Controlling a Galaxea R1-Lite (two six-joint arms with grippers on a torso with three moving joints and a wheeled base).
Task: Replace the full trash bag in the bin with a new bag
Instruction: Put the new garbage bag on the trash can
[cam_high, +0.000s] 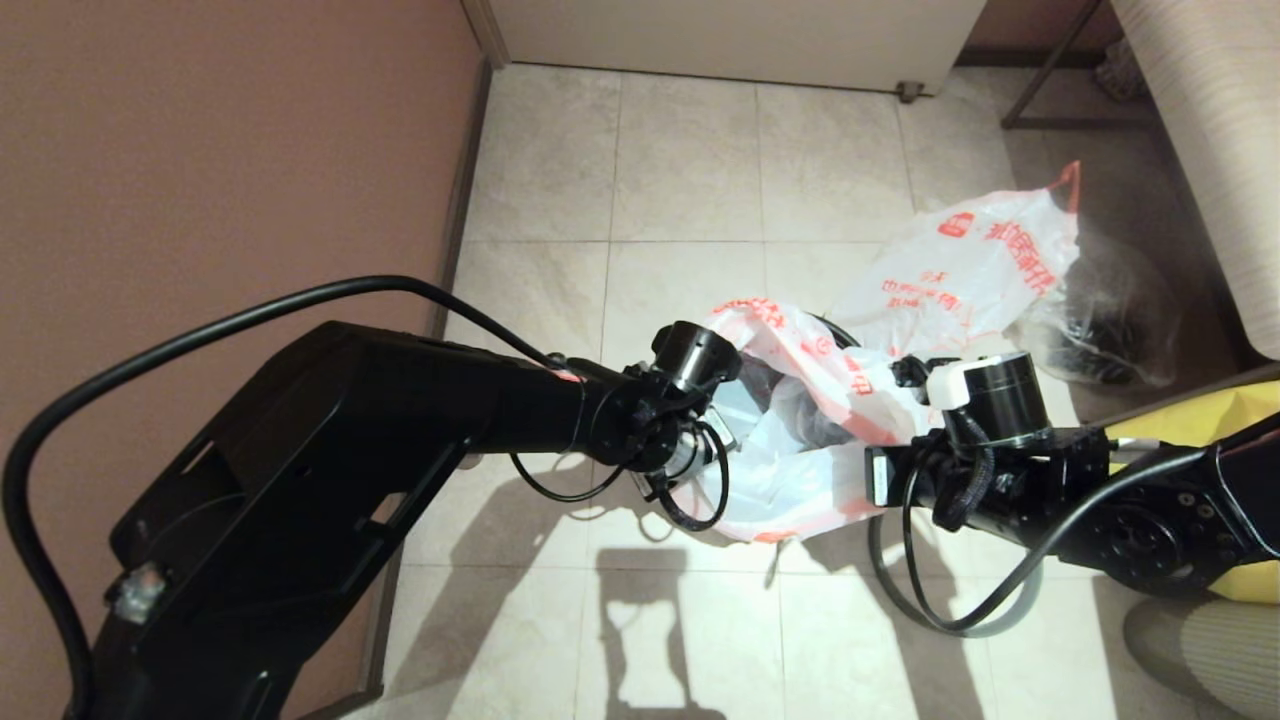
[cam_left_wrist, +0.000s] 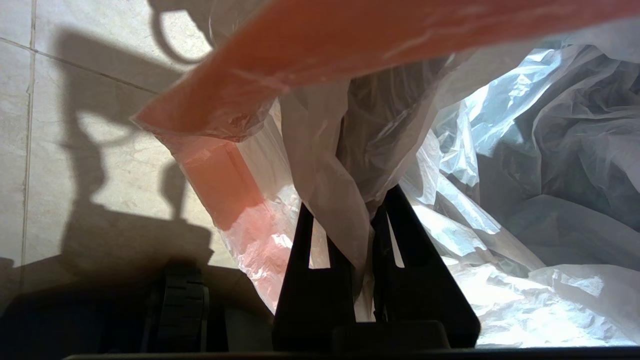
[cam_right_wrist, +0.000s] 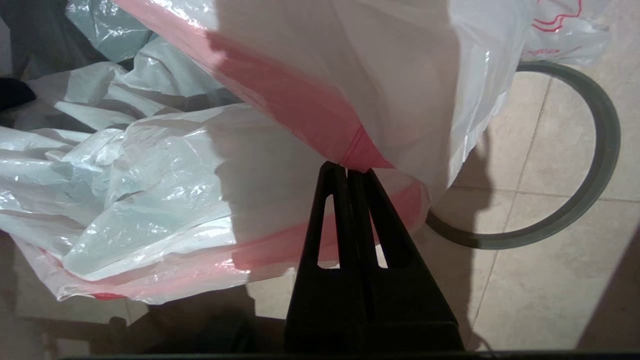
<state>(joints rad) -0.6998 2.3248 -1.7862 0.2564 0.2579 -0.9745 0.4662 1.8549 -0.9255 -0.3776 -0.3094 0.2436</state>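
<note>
The new bag (cam_high: 790, 440), white film with red print and red edges, hangs mouth-open between my two grippers. In the left wrist view my left gripper (cam_left_wrist: 352, 210) is shut on a fold of its rim (cam_left_wrist: 325, 200). My right gripper (cam_right_wrist: 350, 169) is shut on the red-edged rim (cam_right_wrist: 300, 115) on the opposite side. The black bin (cam_high: 800, 415) shows only as a dark shape through the film beneath the bag. Its grey ring (cam_right_wrist: 595, 185) lies loose on the floor under my right arm. The full trash bag (cam_high: 970, 270) lies on the tiles behind, to the right.
A clear bag with dark contents (cam_high: 1100, 320) sits beside the full bag. A yellow bag (cam_high: 1180, 425) is at the right edge, a striped sofa (cam_high: 1210, 130) beyond it. A brown wall (cam_high: 200, 150) runs along the left. Open tiles (cam_high: 680, 160) lie ahead.
</note>
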